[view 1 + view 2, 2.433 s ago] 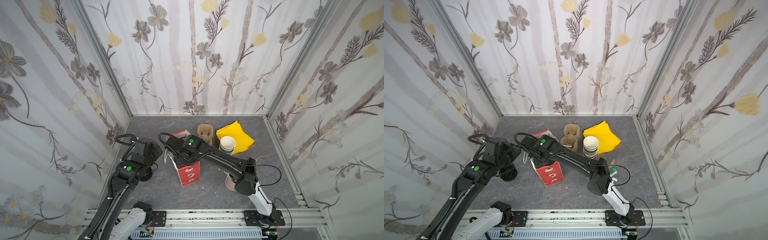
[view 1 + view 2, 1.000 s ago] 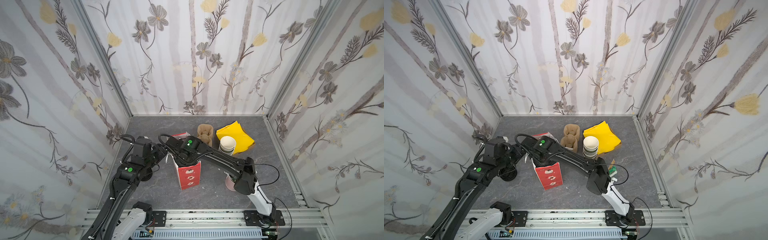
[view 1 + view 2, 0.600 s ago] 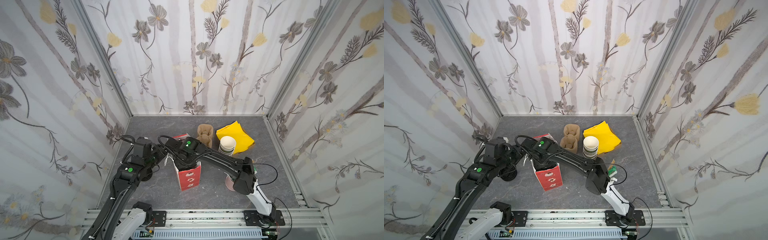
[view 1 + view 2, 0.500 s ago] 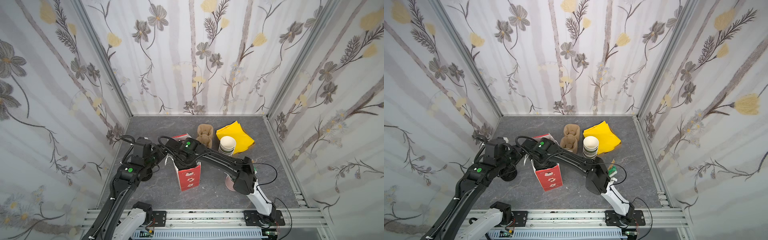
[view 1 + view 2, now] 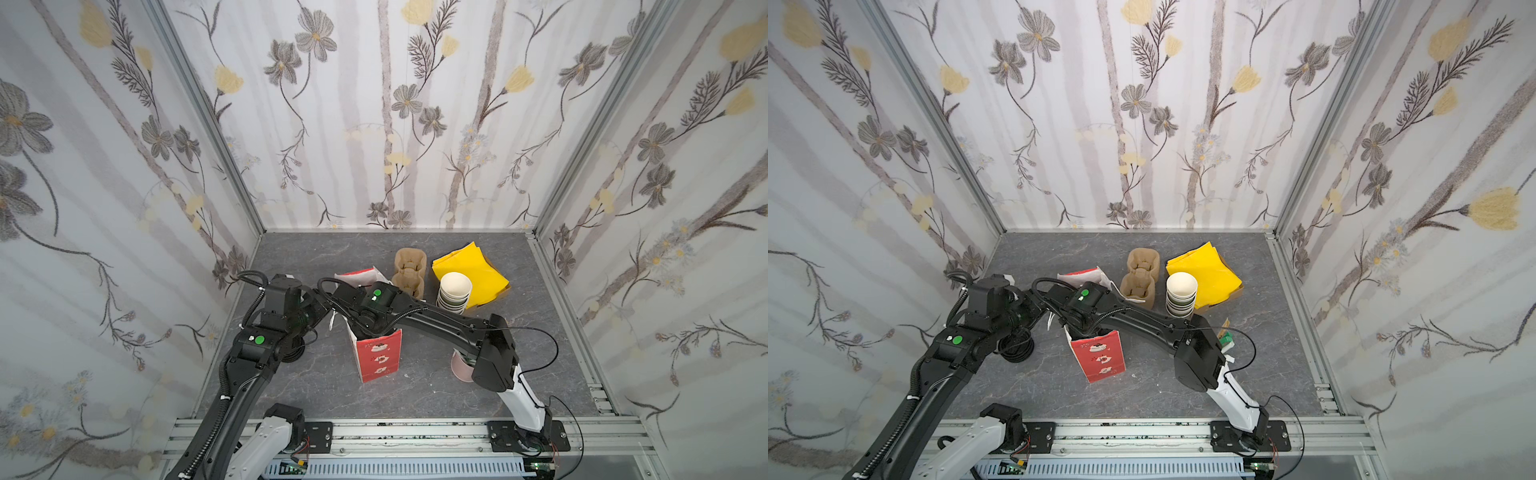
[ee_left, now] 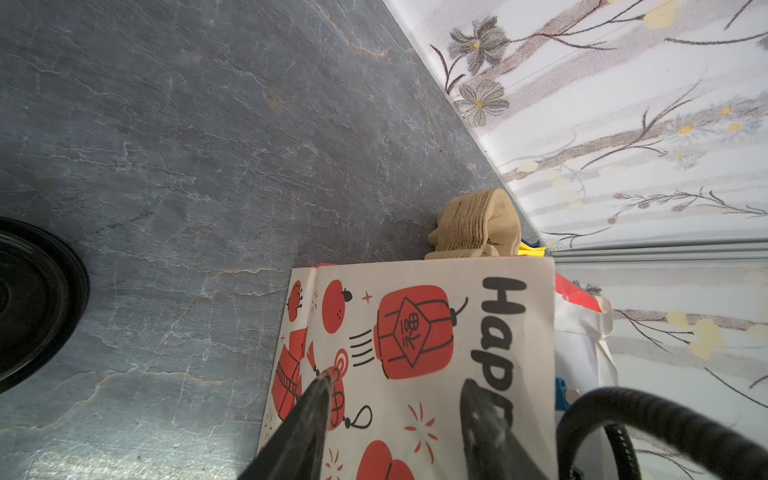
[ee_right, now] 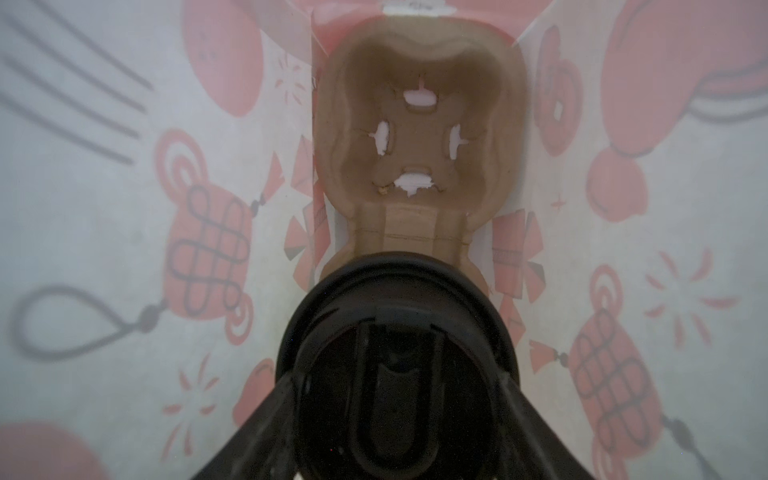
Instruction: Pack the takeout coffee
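Right pincer [image 7: 397, 382], clamped on the takeout coffee [image 7: 395, 316], had sunk into the bag [image 5: 380, 359] — higher before, lower now — nearly packed, I judged.

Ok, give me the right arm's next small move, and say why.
Probably ease the right gripper straight down a touch. It is inside the bag, closed on the coffee, which hangs over one pocket of the carrier on the bag's floor. Whether it is seated doesn't show, so lower before letting go.
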Robot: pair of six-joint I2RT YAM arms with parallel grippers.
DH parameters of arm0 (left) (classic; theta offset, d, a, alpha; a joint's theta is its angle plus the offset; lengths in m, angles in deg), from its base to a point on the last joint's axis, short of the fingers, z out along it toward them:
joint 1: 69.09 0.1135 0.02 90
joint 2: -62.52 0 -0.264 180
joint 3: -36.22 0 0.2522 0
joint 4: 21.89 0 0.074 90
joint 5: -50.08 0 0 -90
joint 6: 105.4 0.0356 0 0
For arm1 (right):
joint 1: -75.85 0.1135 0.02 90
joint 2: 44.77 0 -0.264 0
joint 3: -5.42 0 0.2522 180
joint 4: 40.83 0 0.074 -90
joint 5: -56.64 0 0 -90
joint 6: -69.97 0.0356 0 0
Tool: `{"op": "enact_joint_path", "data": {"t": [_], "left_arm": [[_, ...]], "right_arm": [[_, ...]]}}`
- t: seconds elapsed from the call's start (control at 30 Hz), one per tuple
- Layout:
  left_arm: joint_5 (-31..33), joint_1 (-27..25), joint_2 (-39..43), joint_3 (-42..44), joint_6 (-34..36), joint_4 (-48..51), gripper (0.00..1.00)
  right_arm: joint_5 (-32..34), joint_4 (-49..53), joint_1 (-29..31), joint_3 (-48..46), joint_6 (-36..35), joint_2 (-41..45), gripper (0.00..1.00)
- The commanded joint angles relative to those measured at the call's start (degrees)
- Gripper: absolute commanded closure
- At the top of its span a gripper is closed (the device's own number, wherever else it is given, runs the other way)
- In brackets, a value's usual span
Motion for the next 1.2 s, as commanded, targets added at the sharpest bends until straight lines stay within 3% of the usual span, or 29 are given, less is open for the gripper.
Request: {"op": "enact_joint_path", "data": {"t": [0.0, 0.37, 0.63, 0.83, 0.93, 1.17], "left_arm": [[-0.10, 0.14, 0.26, -0.17, -0.04, -2.06, 0.48], [-0.26, 0.53, 0.60, -0.21, 0.05, -2.09, 0.48], [-0.24, 0.71, 1.18, -0.20, 0.05, -2.05, 0.49], [1.69, 0.73, 3.20, -2.21, -0.47, -0.55, 0.58], [3.12, 0.76, 4.30, -5.05, 1.18, 2.21, 0.57], [-4.64, 0.77, 4.41, -4.60, 2.34, 5.45, 0.48]], "right_arm": [[-1.97, 0.93, 0.20, -1.46, 0.41, -1.10, 0.45], [-1.97, 0.88, 0.32, -1.61, 0.36, -1.09, 0.43], [-0.22, 0.62, 0.13, -0.86, 1.41, 1.33, 0.33], [0.42, 0.12, 0.10, -0.86, 2.01, 2.86, 0.29], [0.45, -0.28, -0.03, -0.82, 2.23, 3.22, 0.27], [0.55, -0.87, -0.02, -0.82, 2.25, 3.36, 0.25]]}}
